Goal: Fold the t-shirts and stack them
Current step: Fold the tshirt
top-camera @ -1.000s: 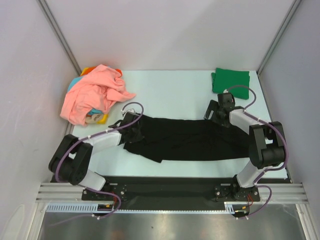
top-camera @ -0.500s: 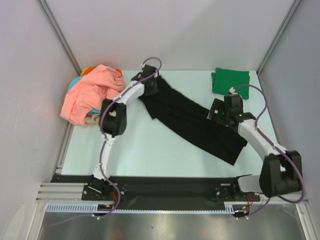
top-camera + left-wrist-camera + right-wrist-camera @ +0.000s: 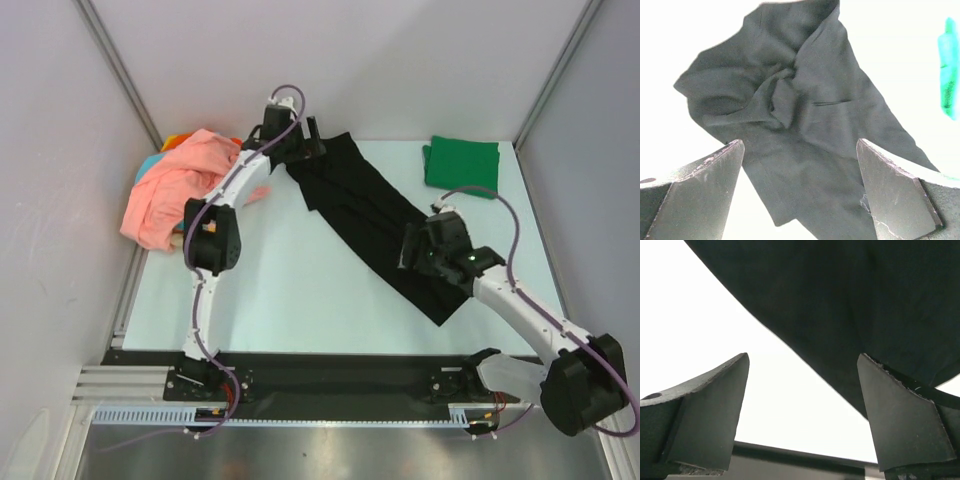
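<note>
Now the black shirt (image 3: 365, 215) lies folded in half lengthwise on the table (image 3: 290, 290) as a long slanted band. It runs from the far edge, a little left of centre, down toward the near right. Its far end is bunched; the left wrist view shows a small twisted knot of cloth there, with creases spreading out from it.

The left gripper (image 3: 303, 145) hangs over that bunched far end. Its fingers stand wide apart with nothing between them, and the cloth lies loose below.

The right gripper (image 3: 418, 250) is over the near-right part of the same shirt, just inside its edge. Its fingers are also spread wide and grip nothing. The right wrist view shows the dark cloth beyond them, and bare table in the gap.

The green shirt (image 3: 462, 162) sits folded in the far right corner, well apart from the black one. The pink shirt (image 3: 180, 195) lies crumpled in a heap at the far left, just beside the left gripper. Bits of orange cloth (image 3: 174, 141) and teal cloth (image 3: 149, 166) show at the heap's far edge.
</note>
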